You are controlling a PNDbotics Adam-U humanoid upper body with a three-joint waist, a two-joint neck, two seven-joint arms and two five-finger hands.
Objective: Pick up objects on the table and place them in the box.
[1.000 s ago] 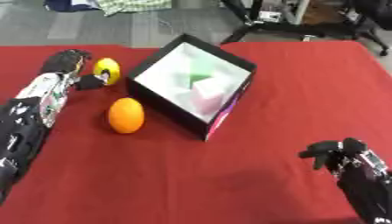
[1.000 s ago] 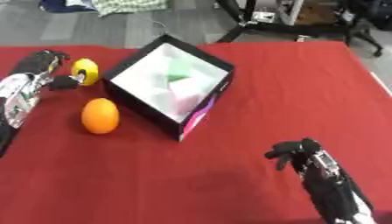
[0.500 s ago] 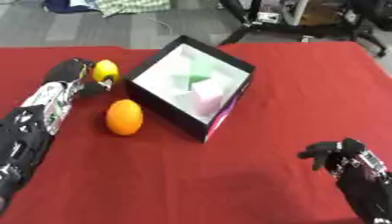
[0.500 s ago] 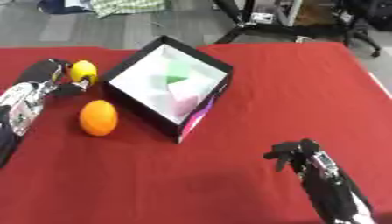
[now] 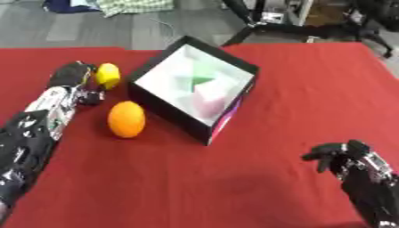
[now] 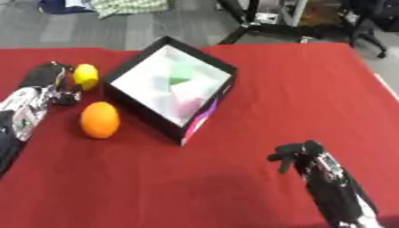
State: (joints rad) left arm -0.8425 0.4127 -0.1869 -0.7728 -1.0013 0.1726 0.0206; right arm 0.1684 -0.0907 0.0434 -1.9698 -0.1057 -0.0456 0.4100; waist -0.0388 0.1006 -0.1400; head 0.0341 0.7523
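- Left eye view: the red cloth table [image 5: 234, 187] runs from the near edge to a far edge, beyond which lies grey floor. A wide bare stretch of cloth fills the near middle, between the two arms.
- The box [image 5: 193, 88], black-walled with a pale lining and square in plan, sits turned cornerwise at the far middle. Inside it show a green shape and a pinkish shape; what they are cannot be told.
- The orange [image 5: 126, 119], round and smooth, lies just beside the box's left wall, apart from the lemon [image 5: 107, 75], a yellow oval farther off.
- The left hand [image 5: 72, 75] reaches along the left edge. Its curled fingers lie against the lemon's left side; whether they close round it cannot be told.
- The right hand [image 5: 343, 156] hovers at the near right with fingers curled, holding nothing, well apart from the box.
- Right eye view: the table's right edge [image 6: 383, 89] shows, with floor beyond it. Bare cloth lies between the box's right corner and that edge.
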